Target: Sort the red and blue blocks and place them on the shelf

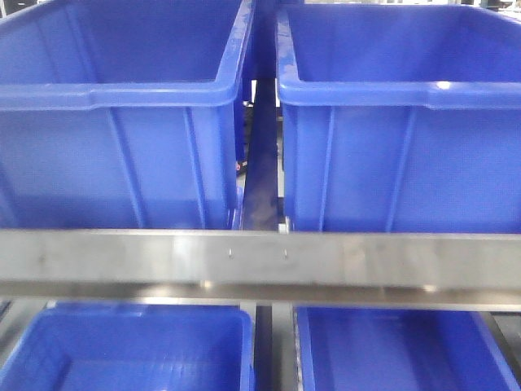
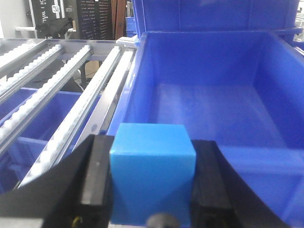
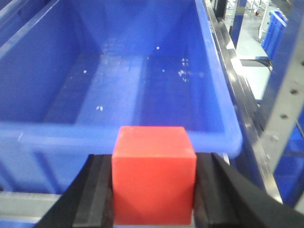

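blue block (image 2: 152,171) clamped in left wrist view, red block (image 3: 153,173) in right.

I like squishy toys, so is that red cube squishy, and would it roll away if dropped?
Probably not squishy: the small matte red cube shows straight edges and flat faces while the right gripper clamps it between black fingers. It likely wouldn't roll far; flat sides tend to settle. It may be slightly slippery, its faces looking smooth.

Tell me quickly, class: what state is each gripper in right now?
The left gripper is closed, holding the blue block.
The right gripper is closed, holding the red block.
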Robot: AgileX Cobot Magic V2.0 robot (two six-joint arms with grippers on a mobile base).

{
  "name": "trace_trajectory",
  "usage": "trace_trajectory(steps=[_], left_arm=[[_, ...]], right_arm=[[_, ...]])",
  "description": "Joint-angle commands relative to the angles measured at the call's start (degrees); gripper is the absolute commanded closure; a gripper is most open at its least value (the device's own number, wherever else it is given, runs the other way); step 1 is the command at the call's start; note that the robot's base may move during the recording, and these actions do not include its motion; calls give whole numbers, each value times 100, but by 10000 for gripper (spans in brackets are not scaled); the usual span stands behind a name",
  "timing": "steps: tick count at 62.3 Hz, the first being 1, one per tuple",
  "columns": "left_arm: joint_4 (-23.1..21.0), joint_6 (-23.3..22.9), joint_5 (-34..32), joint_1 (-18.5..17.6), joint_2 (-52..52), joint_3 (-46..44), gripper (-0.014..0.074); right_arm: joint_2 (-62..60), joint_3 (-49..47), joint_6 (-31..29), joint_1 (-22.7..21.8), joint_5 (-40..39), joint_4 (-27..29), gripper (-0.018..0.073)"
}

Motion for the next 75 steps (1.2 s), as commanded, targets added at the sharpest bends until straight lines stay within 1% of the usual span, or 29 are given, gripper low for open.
trace_trajectory(steps=[1,75], left_arm=[[-1,10,-505,-8,35,-167,472],[-1,10,-505,-8,35,-167,472]], right_arm=[[15,-158,-58,-38,-492,14,281],[15,-158,-58,-38,-492,14,281]])
